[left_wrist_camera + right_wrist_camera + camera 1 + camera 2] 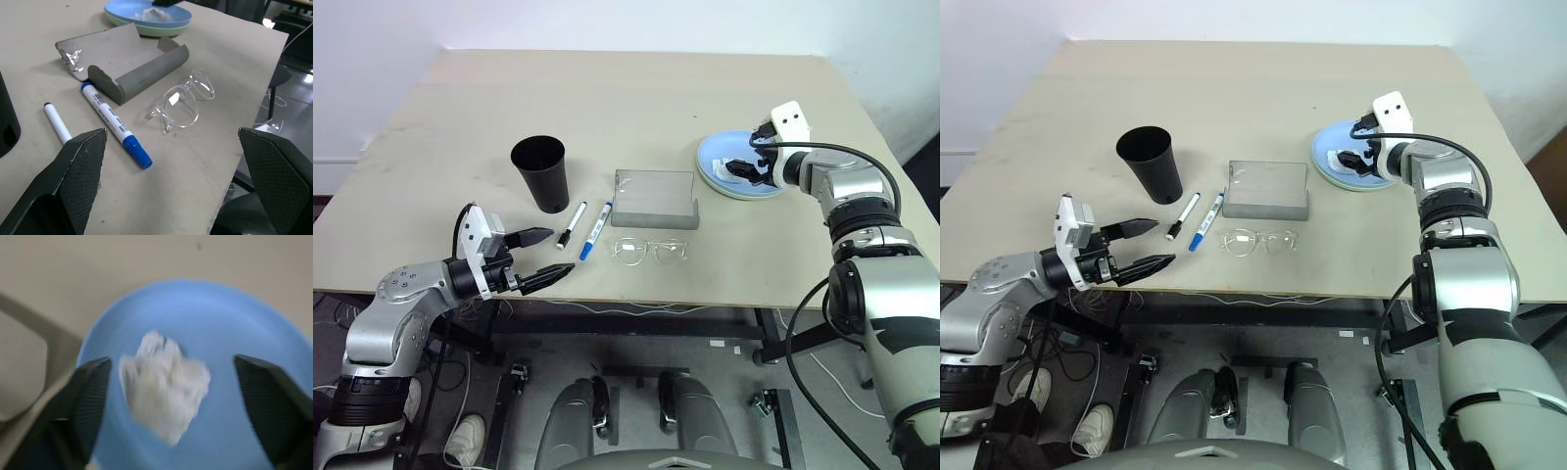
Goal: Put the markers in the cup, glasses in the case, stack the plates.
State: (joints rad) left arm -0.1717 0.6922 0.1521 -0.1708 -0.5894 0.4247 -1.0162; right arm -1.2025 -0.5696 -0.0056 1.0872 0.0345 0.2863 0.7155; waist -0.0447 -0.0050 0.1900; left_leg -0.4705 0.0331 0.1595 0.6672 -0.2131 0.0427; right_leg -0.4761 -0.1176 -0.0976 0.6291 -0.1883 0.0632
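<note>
A lab: bare table [636, 88], white walls, loose cables [636, 311] underneath

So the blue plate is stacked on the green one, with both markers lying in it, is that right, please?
Not quite: the blue plate sits on the green plate, but a crumpled white tissue lies in it, as the right wrist view shows. Both markers lie on the table.

The left gripper [171, 186] stood open, and its two black fingers [73, 181] rose from the lower corners of the frame with nothing between them. On the beige tabletop [234, 63] the blue-capped marker [115, 125] lay near the middle, and the second marker [57, 123] lay just beside it at the left. The grey case [124, 61] lay open above them. The clear glasses [183, 100] rested right of the case. The blue plate [146, 12] sat on the green plate [156, 30] at the top edge.
</note>
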